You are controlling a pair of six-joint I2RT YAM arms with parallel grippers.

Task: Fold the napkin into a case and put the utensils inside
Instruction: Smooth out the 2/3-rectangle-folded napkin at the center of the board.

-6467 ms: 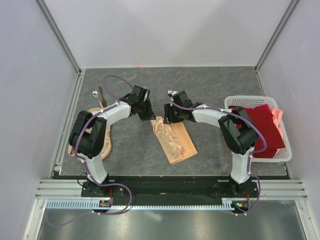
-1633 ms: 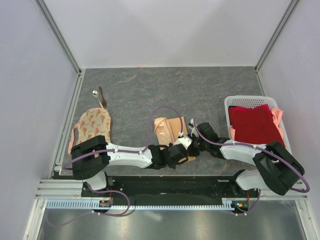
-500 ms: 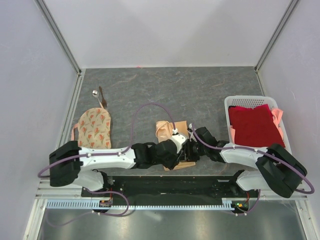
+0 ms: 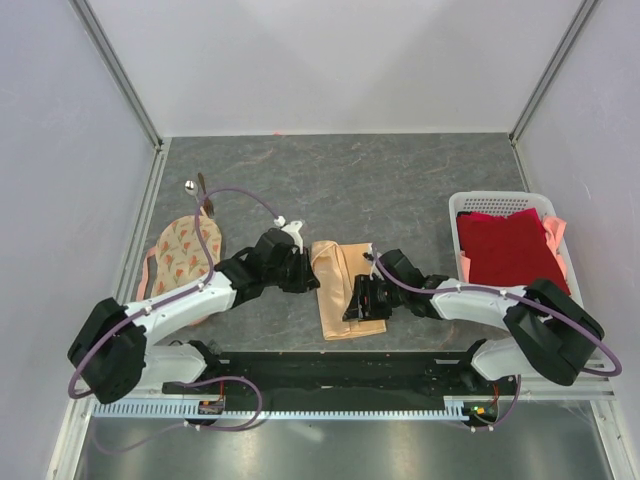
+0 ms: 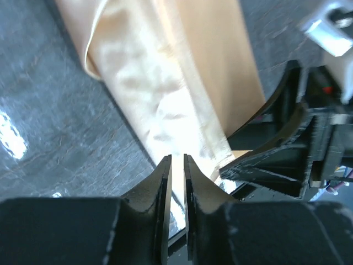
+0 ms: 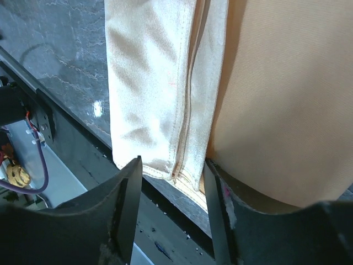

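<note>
With only its left part folded over into a strip, the napkin [image 4: 343, 285] sits near the front edge of the counter [image 4: 400, 180], between the two arms. The left claw [image 5: 177, 161] hangs over its left side, fingers almost together with only a slit between them and no cloth visibly pinched. The right claw [image 6: 172, 162] stands well open across the strip's near end, gripping nothing. At the back left lie the spoon [image 4: 190, 185] and brown stick [image 4: 203, 185], beyond a printed cream cloth [image 4: 185, 250].
</note>
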